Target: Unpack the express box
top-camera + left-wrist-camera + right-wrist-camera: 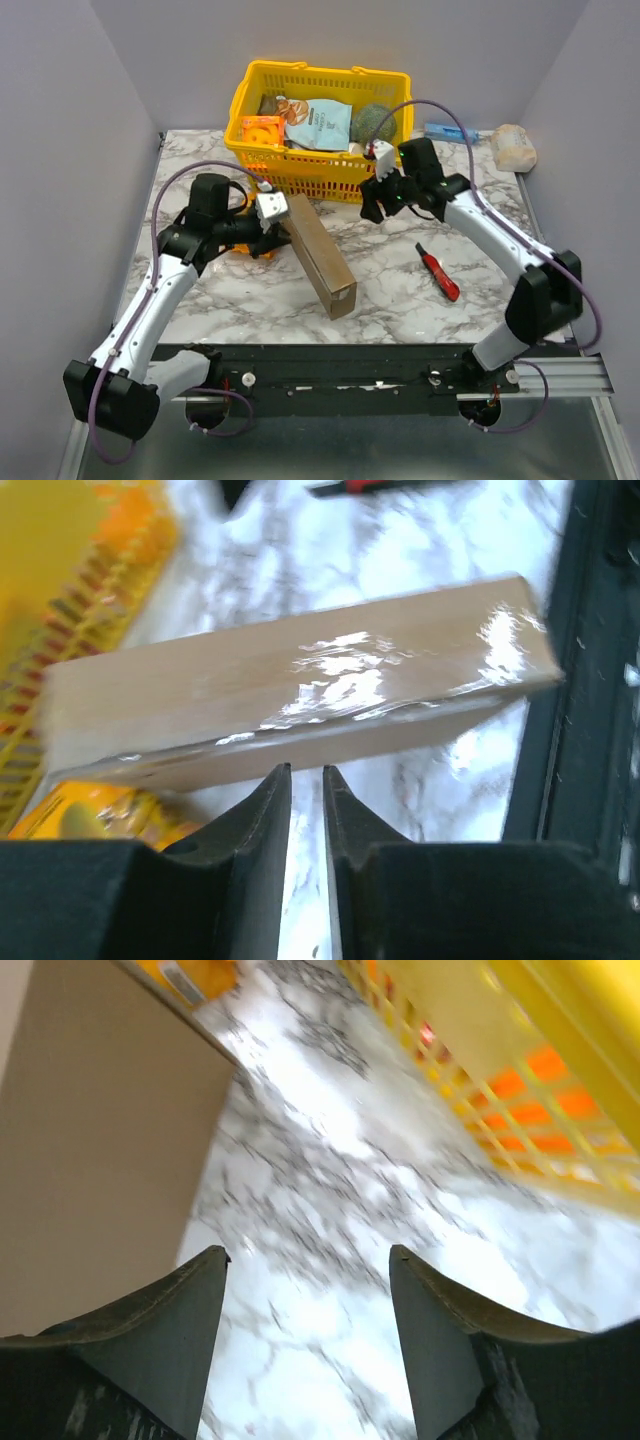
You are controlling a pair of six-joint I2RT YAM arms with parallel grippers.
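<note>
The box (320, 255) stands on one long edge on the counter (230, 300), slanted. It is just ahead of the left tool (306, 772) and off to the left of the right tool (308, 1252). The left tool's jaws are parted only a sliver, with nothing between them. The box's taped face sits just beyond its tips, and I cannot tell whether they touch it. The right tool is spread wide and empty, over bare counter between the box and the basket (310, 175) on its right.

The box looks like plain stiff cardboard, probably light, and likely to tip while it balances on edge. Glossy tape along the face toward the left tool looks slick, so pads may slide there; bare cardboard edges should hold better. A sensible approach is to lay it flat, pin the body with one tool and pinch the lid's free edge with the other. A red cutter (438, 272) lies behind the right tool, back toward its arm's base, should the tape need slitting.

No print shows on the box. A bag (320, 122) in the basket carries lettering too small to read.
</note>
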